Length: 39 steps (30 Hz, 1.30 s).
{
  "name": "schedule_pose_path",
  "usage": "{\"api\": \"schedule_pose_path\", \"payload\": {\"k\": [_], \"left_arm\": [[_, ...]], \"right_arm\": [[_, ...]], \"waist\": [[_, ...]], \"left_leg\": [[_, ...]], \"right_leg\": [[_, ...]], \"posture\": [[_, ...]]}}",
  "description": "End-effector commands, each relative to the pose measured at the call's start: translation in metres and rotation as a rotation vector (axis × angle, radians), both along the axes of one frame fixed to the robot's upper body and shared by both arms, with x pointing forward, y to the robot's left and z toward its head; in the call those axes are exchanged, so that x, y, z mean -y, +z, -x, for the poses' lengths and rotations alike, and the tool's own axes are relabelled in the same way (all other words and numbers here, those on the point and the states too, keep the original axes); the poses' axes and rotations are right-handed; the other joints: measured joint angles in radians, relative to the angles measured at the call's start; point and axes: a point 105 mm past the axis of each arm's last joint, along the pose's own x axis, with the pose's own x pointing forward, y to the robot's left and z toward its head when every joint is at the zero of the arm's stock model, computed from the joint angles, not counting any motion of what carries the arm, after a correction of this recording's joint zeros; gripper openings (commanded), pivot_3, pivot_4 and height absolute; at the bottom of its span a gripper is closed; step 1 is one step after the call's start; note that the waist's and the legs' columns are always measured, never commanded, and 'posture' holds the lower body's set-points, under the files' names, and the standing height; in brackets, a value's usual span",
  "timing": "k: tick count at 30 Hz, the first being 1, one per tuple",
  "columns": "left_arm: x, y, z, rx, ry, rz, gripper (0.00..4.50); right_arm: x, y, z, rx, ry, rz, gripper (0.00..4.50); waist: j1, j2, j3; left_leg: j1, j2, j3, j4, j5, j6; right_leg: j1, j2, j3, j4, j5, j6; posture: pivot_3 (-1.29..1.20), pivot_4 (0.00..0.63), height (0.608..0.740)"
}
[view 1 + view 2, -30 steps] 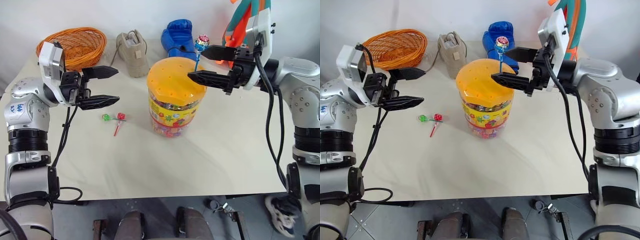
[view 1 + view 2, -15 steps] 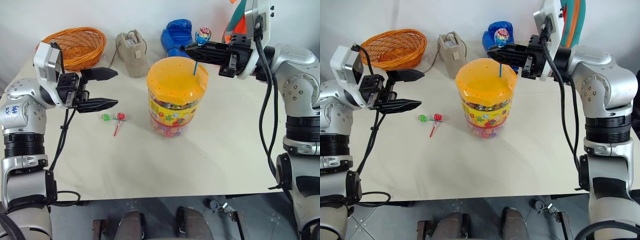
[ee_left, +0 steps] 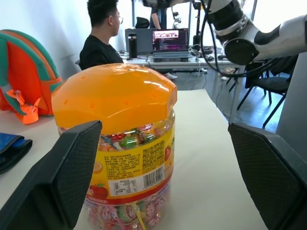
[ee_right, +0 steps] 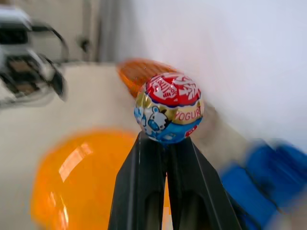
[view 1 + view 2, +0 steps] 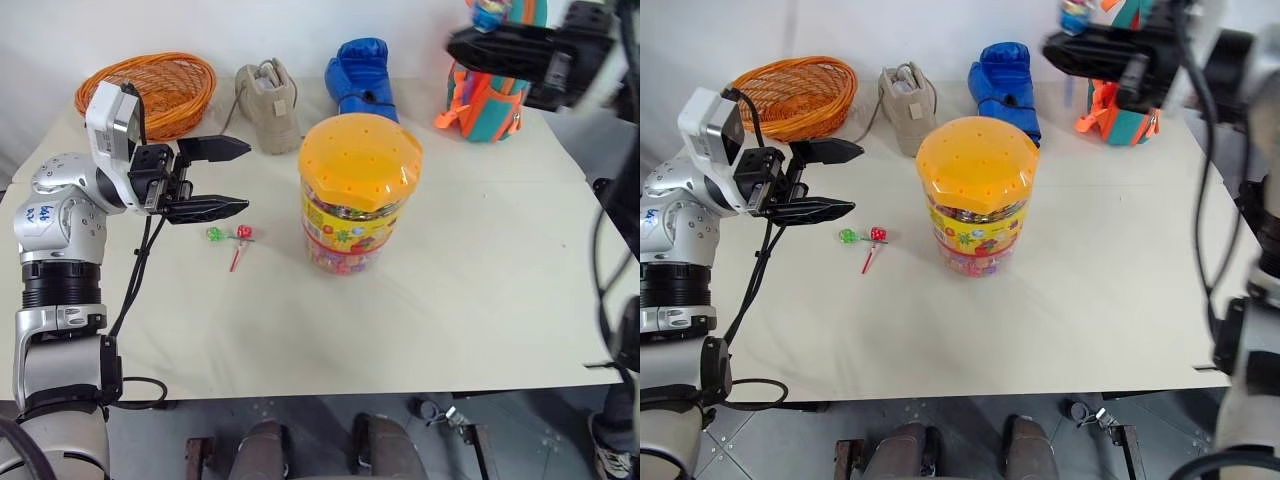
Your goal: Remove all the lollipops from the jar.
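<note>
In the eye view, your right gripper is pinching a lollipop above and beyond the jar; two lollipops are lying beside the jar, near your spread left gripper. In the right wrist view, the fingers are pressing together just under the head; it looks light and thin, so the stick is where you should be holding.

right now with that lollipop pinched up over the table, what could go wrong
The right gripper has its jaws shut just under the head of the lollipop; that thin hold might let it tilt or slip out as the arm swings.

If it is set down near the two lollipops on the table, it may knock them and roll them away.

The left gripper hangs open beside the jar and could bump it.
</note>
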Motion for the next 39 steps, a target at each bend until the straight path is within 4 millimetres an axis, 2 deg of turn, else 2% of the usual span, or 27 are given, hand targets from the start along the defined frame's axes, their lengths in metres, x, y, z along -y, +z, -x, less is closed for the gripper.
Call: {"api": "schedule_pose_path", "payload": {"k": [1,5,8,10,12,14,16,25,29,34,38,39], "left_arm": [[0.002,0.005,0.015,0.043,-0.096,-0.016,4.5],[0.0,0.002,0.015,0.034,-0.08,-0.013,4.5],[-0.004,0.002,0.017,0.03,-0.074,-0.019,4.5],[-0.004,0.002,0.017,0.03,-0.074,-0.02,4.5],[-0.003,0.002,0.018,0.031,-0.08,-0.022,4.5],[-0.003,0.002,0.021,0.033,-0.089,-0.024,4.5],[-0.003,0.002,0.023,0.036,-0.097,-0.029,4.5],[-0.012,-0.002,0.033,0.026,-0.096,-0.055,4.5],[-0.013,-0.005,0.029,0.009,-0.057,-0.068,4.5],[-0.017,-0.005,0.015,-0.021,0.067,-0.034,4.5],[-0.016,0.002,0.015,-0.045,0.081,0.05,4.5],[-0.016,0.003,0.015,-0.059,0.089,0.059,4.5]], "right_arm": [[0.026,-0.011,0.011,-0.045,-0.111,0.008,0.05],[0.063,-0.058,0.011,-0.191,-0.313,0.042,0.05],[0.082,-0.121,0.009,-0.385,-0.474,0.058,0.05],[0.089,-0.145,0.004,-0.445,-0.564,0.077,0.05],[0.092,-0.16,-0.002,-0.491,-0.628,0.072,0.05],[0.085,-0.177,-0.004,-0.602,-0.624,0.057,0.05],[0.082,-0.186,-0.006,-0.637,-0.626,0.059,0.05],[0.078,-0.192,-0.016,-0.642,-0.638,0.041,0.05],[0.075,-0.192,-0.021,-0.627,-0.626,0.042,1.14],[0.074,-0.188,-0.024,-0.61,-0.618,0.034,2.87],[0.074,-0.175,-0.021,-0.572,-0.574,0.023,4.28],[0.071,-0.169,-0.02,-0.555,-0.546,0.022,4.42]], "waist": [[-0.003,0.0,0.0],[-0.007,0.0,0.0],[-0.003,0.0,0.0],[-0.003,0.0,0.0],[-0.004,0.001,0.0],[-0.005,0.001,0.0],[-0.005,0.001,0.0],[-0.002,0.001,0.0],[-0.004,0.001,0.0],[-0.003,0.001,0.0],[-0.003,0.001,0.0],[-0.003,0.001,0.0]], "left_leg": [[0.0,0.0,0.0,0.0,0.0,0.0],[0.001,0.0,0.001,-0.001,0.0,0.0],[0.001,0.0,0.001,0.0,0.0,0.0],[0.001,0.0,0.001,0.0,0.0,0.0],[0.001,0.0,0.001,0.001,0.0,0.0],[0.001,0.0,0.001,0.001,0.0,0.0],[0.001,0.0,0.001,0.001,0.0,0.0],[0.0,0.0,0.0,0.0,0.0,0.0],[0.0,0.0,0.001,0.0,0.0,0.0],[0.0,0.0,0.001,0.0,0.0,0.0],[0.0,0.0,0.001,0.0,0.0,0.0],[0.0,0.0,0.0,0.0,0.0,0.0]], "right_leg": [[0.0,0.0,0.0,0.0,0.0,0.0],[-0.001,0.0,0.001,0.002,0.0,0.0],[-0.001,0.0,0.001,0.001,0.0,0.0],[-0.001,0.0,0.001,0.001,0.0,0.0],[-0.001,0.0,0.002,0.002,0.0,0.0],[-0.001,0.0,0.002,0.002,0.0,0.0],[-0.001,0.0,0.002,0.002,0.0,0.0],[-0.001,0.0,0.001,0.001,0.0,0.0],[-0.001,0.0,0.001,0.001,0.0,0.0],[-0.001,0.0,0.001,0.001,0.0,0.001],[-0.001,0.0,0.001,0.001,0.0,0.001],[-0.001,0.0,0.001,0.001,0.0,0.0]], "posture": [[0.0,0.15,0.74],[0.0,0.15,0.74],[0.0,0.15,0.74],[0.0,0.15,0.74],[0.0,0.15,0.74],[0.0,0.15,0.74],[0.0,0.15,0.74],[0.0,0.15,0.74],[0.0,0.15,0.74],[0.0,0.15,0.74],[0.0,0.15,0.74],[0.0,0.15,0.74]]}}
